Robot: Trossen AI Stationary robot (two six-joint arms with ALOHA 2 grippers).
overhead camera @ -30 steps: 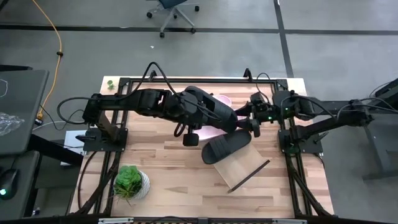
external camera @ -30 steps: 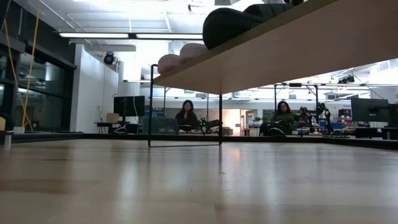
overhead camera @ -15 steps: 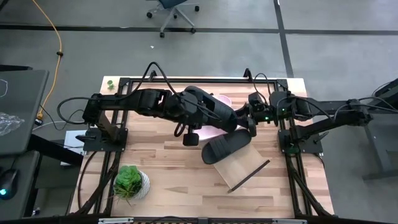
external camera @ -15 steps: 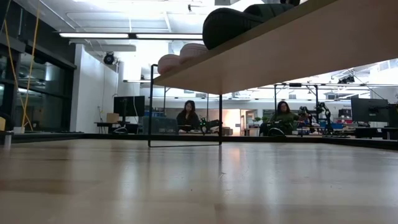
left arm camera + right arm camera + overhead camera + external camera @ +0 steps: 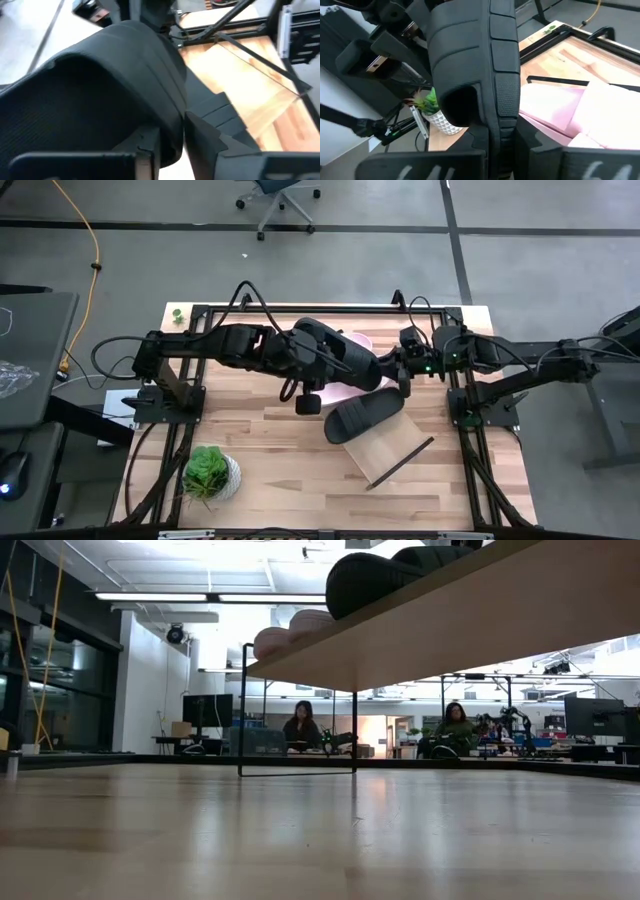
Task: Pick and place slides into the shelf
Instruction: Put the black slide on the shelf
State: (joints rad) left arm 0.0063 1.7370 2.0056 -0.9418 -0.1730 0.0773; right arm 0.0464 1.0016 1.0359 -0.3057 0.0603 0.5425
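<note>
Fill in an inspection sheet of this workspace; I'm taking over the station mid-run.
Surface: wooden tabletop, edged by black rails.
Job's things: shelf stands skewed; pink slides and one black slide sit on it; second black slide is raised between the arms.
Clutter: potted plant on the table's left side.
Grippers: right tool shut on the second black slide's edge; left tool at its other end.
Cables: black loops over the arms; yellow cable on the floor.
Surroundings: office chair; two seated people beyond the table.
</note>
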